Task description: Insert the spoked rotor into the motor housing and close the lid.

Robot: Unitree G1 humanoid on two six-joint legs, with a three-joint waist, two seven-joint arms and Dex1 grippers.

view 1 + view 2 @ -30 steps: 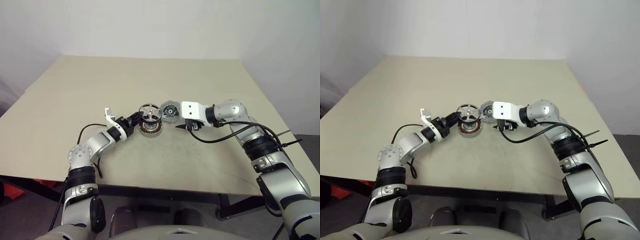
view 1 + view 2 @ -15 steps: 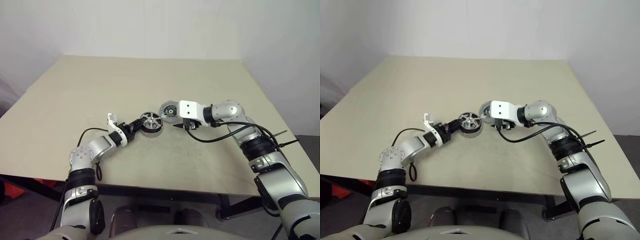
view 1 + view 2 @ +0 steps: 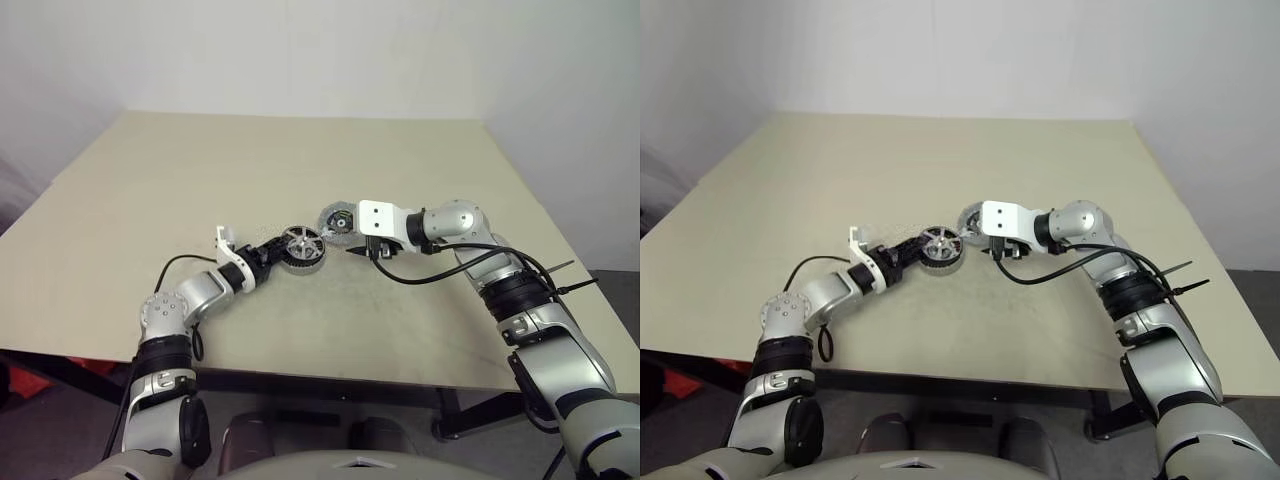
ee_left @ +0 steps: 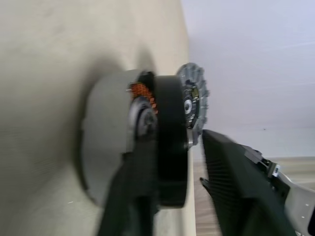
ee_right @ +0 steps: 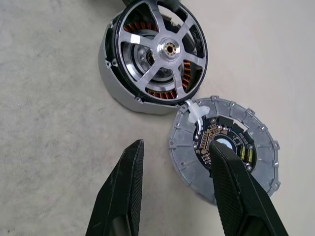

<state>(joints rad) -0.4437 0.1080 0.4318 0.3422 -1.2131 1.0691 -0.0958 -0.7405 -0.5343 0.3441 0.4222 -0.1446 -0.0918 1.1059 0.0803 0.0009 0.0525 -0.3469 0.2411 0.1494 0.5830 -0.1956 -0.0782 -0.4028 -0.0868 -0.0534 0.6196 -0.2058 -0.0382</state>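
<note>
Since the spoked rotor [image 5: 163, 48] now sits tilted on top of the motor housing [image 5: 118, 87] at mid-table, my left gripper [image 3: 268, 250] stands at its left rim; I cannot tell whether it grips. My right gripper [image 5: 174, 162] hovers open beside the lid [image 5: 224, 147], which lies just right of the housing, ready to lift it.

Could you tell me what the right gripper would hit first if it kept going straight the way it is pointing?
Most likely the round lid: one finger of the right gripper already overlaps its near edge, with bare table ahead of the other. Depth is hard to judge. The motor housing lies beyond.
</note>
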